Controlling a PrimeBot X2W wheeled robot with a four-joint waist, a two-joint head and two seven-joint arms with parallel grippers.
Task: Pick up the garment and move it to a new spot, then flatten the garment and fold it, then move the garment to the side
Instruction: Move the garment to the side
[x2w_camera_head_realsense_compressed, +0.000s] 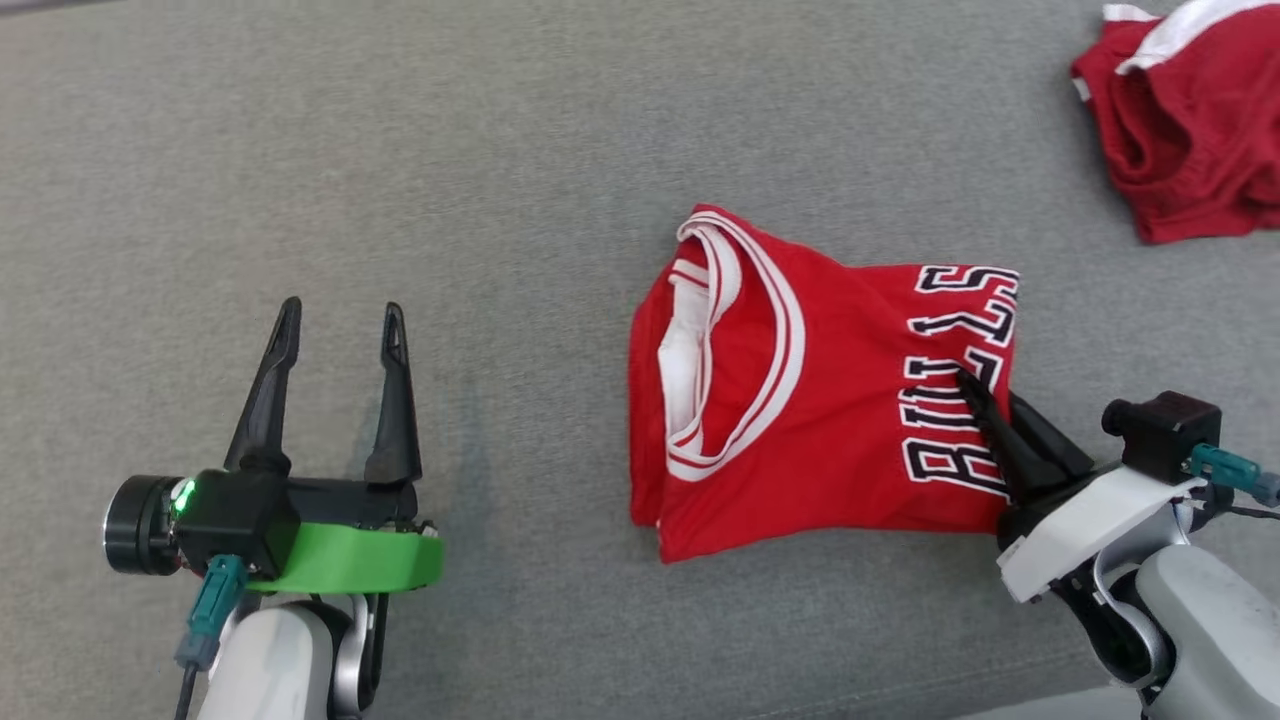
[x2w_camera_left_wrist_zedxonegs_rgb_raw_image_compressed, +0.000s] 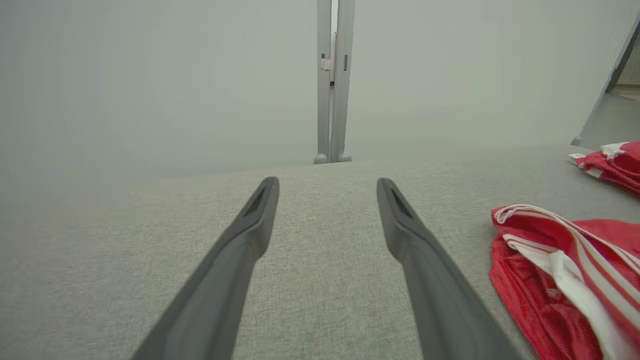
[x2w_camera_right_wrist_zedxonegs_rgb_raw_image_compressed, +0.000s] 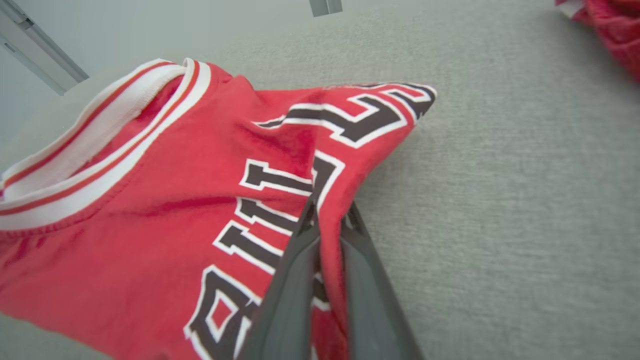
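My right hand (x2w_camera_head_realsense_compressed: 985, 395) is clamped on the right edge of the folded red jersey (x2w_camera_head_realsense_compressed: 830, 400) on the grey bench (x2w_camera_head_realsense_compressed: 500, 150); my left hand (x2w_camera_head_realsense_compressed: 340, 320), fingers apart, hovers well left of it.

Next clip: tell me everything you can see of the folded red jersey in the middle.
The jersey is red, knit-looking cloth, folded into a rough rectangle and lying on the grey surface. Its neckline, trimmed in white and red bands, opens toward the robot's left. Black, white-edged letters reading BULLS run along its right end. The right claw is shut on that right edge, pinching a fold among the letters, and the cloth seems to lift slightly there. Nothing else touches it.
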